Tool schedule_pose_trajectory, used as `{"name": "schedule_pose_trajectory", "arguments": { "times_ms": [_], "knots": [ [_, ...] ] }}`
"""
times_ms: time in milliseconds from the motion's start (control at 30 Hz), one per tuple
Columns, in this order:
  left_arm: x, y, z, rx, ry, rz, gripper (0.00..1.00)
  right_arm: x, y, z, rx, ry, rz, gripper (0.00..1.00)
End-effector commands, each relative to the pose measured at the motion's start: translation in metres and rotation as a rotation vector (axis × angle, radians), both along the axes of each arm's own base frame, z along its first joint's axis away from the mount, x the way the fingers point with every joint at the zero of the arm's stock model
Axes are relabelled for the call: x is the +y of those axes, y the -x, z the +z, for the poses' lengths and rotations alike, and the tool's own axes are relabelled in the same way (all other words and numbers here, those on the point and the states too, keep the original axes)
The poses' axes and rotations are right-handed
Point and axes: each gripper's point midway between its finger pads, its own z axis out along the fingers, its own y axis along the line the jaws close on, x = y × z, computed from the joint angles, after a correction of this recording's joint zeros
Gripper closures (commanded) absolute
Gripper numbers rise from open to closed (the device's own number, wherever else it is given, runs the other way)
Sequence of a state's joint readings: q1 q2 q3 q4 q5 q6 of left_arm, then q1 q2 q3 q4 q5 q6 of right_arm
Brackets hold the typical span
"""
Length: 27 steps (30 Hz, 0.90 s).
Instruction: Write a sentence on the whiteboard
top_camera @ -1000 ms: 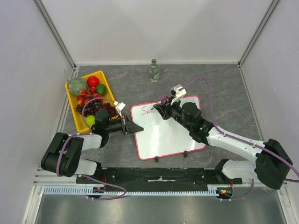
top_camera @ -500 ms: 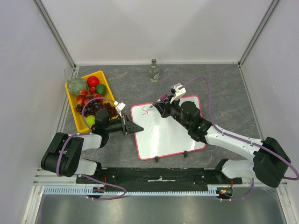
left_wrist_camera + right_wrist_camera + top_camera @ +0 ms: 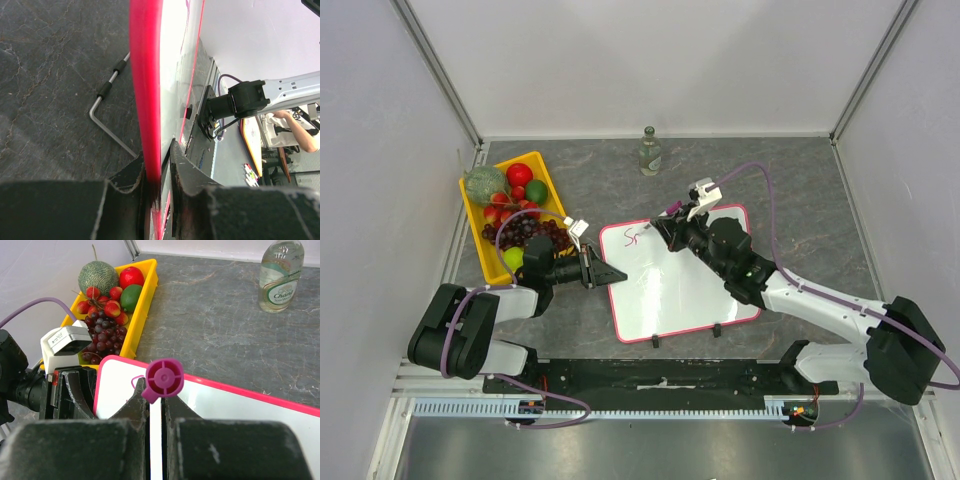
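The whiteboard (image 3: 685, 285) is tilted up off the table, white with a pink-red rim. My left gripper (image 3: 608, 273) is shut on its left edge; the left wrist view shows the rim (image 3: 146, 90) pinched between the fingers (image 3: 181, 167). My right gripper (image 3: 665, 228) is shut on a magenta marker (image 3: 164, 378), held upright over the board's upper left part (image 3: 225, 405). Of the sentence (image 3: 634, 237), only a few pink cursive strokes show near that corner. One loop shows in the right wrist view (image 3: 136, 380). The marker tip is hidden by the fingers.
A yellow tray (image 3: 467, 205) of fruit stands at the back left, close to the left arm. A glass bottle (image 3: 649, 152) stands at the back centre. Two black clips (image 3: 656, 341) sit on the board's near edge. A bent metal rod with black sleeves lies on the table beside the board.
My right gripper with the marker has shifted slightly over the board's upper left corner. The left gripper and the board have not moved.
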State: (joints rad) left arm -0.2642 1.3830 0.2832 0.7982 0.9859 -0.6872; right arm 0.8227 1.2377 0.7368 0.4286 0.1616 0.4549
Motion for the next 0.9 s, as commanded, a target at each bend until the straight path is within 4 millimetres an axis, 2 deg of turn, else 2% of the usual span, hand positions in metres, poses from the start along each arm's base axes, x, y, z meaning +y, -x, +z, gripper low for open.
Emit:
{"name": "schedule_pose_trajectory", "arguments": {
  "times_ms": [0,367,533,867],
  "knots": [
    [0.003,0.002,-0.024,-0.014,-0.075,0.002,0.98,-0.009,0.001,-0.004,-0.001,0.026,-0.02,1.0],
    [0.003,0.002,-0.024,-0.012,-0.075,0.002,0.98,-0.008,0.011,-0.029,0.04,0.055,0.023,1.0],
    [0.003,0.002,-0.024,-0.013,-0.076,0.002,0.98,-0.01,0.007,-0.023,0.03,0.045,0.003,1.0],
    [0.003,0.002,-0.024,-0.014,-0.075,0.002,0.98,-0.013,-0.007,0.004,-0.015,-0.004,-0.07,1.0]
  ]
}}
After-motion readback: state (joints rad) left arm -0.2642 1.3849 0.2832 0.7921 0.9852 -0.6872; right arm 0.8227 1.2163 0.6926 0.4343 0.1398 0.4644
